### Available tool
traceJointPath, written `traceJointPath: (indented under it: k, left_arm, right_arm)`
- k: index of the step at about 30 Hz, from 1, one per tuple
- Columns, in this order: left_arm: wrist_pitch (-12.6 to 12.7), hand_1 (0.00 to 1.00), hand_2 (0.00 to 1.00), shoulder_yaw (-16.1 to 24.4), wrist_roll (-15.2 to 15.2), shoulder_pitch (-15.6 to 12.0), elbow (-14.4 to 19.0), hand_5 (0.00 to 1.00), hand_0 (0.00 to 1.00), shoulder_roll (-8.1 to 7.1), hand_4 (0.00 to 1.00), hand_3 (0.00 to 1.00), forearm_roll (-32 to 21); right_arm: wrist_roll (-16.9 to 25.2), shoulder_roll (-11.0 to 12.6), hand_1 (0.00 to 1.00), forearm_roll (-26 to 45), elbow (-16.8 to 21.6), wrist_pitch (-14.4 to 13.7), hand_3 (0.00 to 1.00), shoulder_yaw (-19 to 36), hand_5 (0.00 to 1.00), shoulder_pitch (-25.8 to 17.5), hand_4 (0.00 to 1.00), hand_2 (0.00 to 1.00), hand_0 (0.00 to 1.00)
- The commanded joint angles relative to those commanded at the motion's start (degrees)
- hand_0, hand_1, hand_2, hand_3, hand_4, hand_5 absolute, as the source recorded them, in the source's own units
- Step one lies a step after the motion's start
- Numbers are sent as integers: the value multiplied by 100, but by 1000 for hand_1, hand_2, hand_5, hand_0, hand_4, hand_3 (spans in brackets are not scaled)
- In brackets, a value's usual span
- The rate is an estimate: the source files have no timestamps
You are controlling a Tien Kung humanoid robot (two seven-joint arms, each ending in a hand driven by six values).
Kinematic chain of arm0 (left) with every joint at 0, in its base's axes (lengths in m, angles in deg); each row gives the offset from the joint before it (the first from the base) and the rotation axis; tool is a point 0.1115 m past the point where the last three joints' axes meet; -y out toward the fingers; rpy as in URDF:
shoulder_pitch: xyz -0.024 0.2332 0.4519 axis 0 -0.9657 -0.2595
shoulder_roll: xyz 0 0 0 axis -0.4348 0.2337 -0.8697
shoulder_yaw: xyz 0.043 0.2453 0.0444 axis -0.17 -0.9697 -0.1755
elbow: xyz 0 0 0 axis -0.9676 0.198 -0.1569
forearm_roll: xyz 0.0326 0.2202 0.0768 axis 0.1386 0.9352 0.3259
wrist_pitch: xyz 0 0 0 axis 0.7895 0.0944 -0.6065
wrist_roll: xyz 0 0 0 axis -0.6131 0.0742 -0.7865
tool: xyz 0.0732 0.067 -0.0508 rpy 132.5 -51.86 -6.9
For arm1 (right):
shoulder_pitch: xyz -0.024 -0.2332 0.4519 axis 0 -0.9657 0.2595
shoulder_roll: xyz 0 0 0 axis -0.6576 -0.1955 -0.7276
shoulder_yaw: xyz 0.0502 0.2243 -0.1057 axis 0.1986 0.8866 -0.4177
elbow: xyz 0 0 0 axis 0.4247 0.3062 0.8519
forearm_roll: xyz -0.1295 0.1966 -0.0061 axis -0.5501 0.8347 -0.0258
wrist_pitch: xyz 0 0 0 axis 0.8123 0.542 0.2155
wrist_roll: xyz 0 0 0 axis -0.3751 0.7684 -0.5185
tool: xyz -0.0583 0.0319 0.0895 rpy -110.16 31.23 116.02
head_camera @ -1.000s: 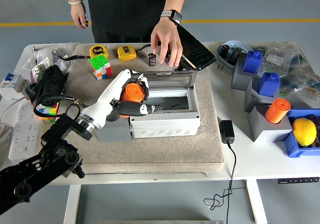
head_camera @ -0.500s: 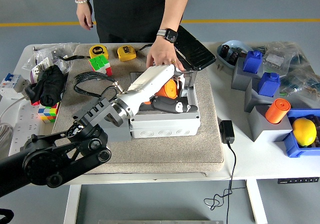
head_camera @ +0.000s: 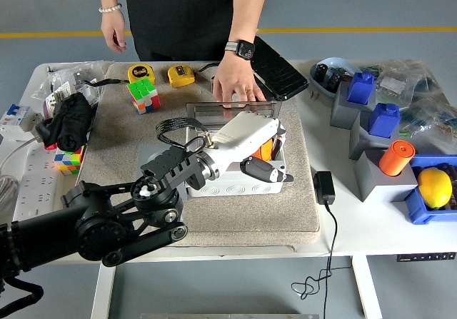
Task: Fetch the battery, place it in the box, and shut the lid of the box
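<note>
A white table carries a beige mat in the middle. At left lie a power strip and Rubik's cube; at right, a black adapter and blue bin

I count 2 tape measures, 2 puzzle cubes, 4 grey blocks, 1 lemon, 1 box

Left hand extended forward, fingers apparently curled.

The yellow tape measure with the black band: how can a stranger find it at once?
Look at the beige mat covering the table's middle, then its far left corner. The tape measure lies there, just behind the colour cube; unlike its all-yellow neighbour, it has black trim.
</note>
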Motion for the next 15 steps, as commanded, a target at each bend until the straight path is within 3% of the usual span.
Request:
traceJointPath:
  k: [5, 6, 7, 11, 12, 15]
  left_arm:
    - [-48, 2, 78, -88, -174, 106, -267, 440, 2, 151, 998, 259, 27]
    - [-43, 2, 111, -85, -182, 121, -335, 466, 2, 180, 998, 319, -14]
    - [-47, 2, 111, -80, -192, 131, -388, 466, 2, 200, 998, 319, -46]
    - [-100, 2, 111, -57, -254, 152, -533, 466, 2, 240, 998, 319, -96]
    - [-125, 46, 174, -49, -274, 150, -553, 505, 71, 240, 998, 402, -109]
    - [-138, 46, 174, -39, -267, 132, -610, 505, 71, 233, 998, 402, -161]
  right_arm:
    - [1, -1, 621, -4, 6, -1, 545, -3, 460, 10, 928, 600, 601]
    - [3, -3, 621, -6, 10, -1, 545, 2, 461, 11, 928, 600, 600]
    - [3, -3, 621, -8, 13, -1, 545, 5, 461, 12, 928, 600, 600]
    - [0, -2, 621, -14, 15, 0, 545, -5, 461, 12, 928, 600, 600]
    - [-1, -3, 621, -23, 17, 0, 545, 1, 461, 11, 928, 600, 600]
    - [-2, -4, 621, -44, 26, 1, 545, 17, 461, 5, 928, 600, 600]
